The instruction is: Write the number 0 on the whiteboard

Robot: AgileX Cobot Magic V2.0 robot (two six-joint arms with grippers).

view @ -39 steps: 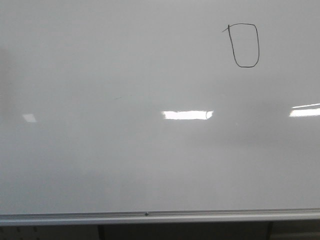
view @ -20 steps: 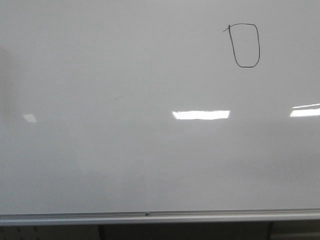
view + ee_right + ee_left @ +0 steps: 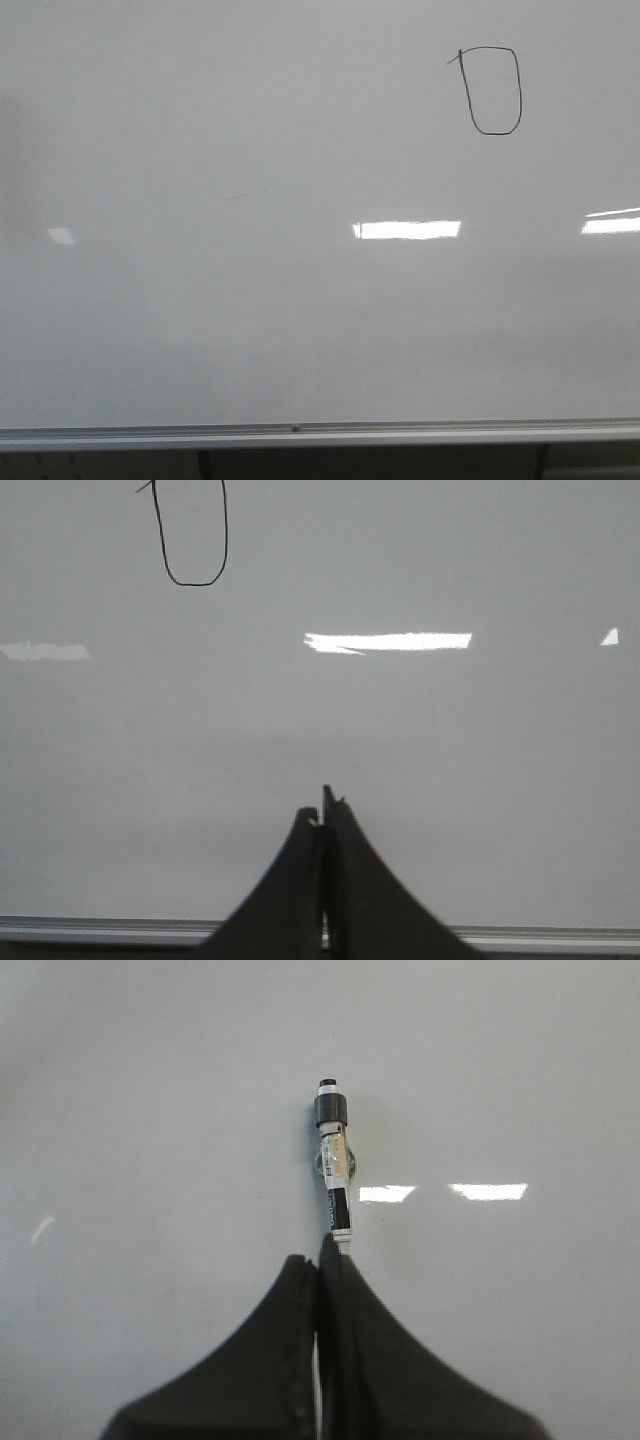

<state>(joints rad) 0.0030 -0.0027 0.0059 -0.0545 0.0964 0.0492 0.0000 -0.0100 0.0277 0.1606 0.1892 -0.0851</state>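
Observation:
The whiteboard (image 3: 250,300) fills the front view, glossy and pale grey. The number 0 (image 3: 520,92) is a thin black loop at its upper right, with a short tick at its top-left. Neither gripper shows in the front view. In the left wrist view my left gripper (image 3: 320,1260) is shut with nothing in it; a marker (image 3: 334,1165) is on the board beyond the fingertips, dark end at the top. In the right wrist view my right gripper (image 3: 323,810) is shut with nothing in it, and the lower part of the 0 (image 3: 195,584) shows.
A silver rail (image 3: 300,434) runs along the board's lower edge, also seen as the rail (image 3: 560,938) in the right wrist view. Bright rectangular light reflections (image 3: 407,229) lie across the board's middle and right edge.
The middle light reflection has slid to the right and grown wider. The drawn loop looks the same, shifted a hair to the right in the view.

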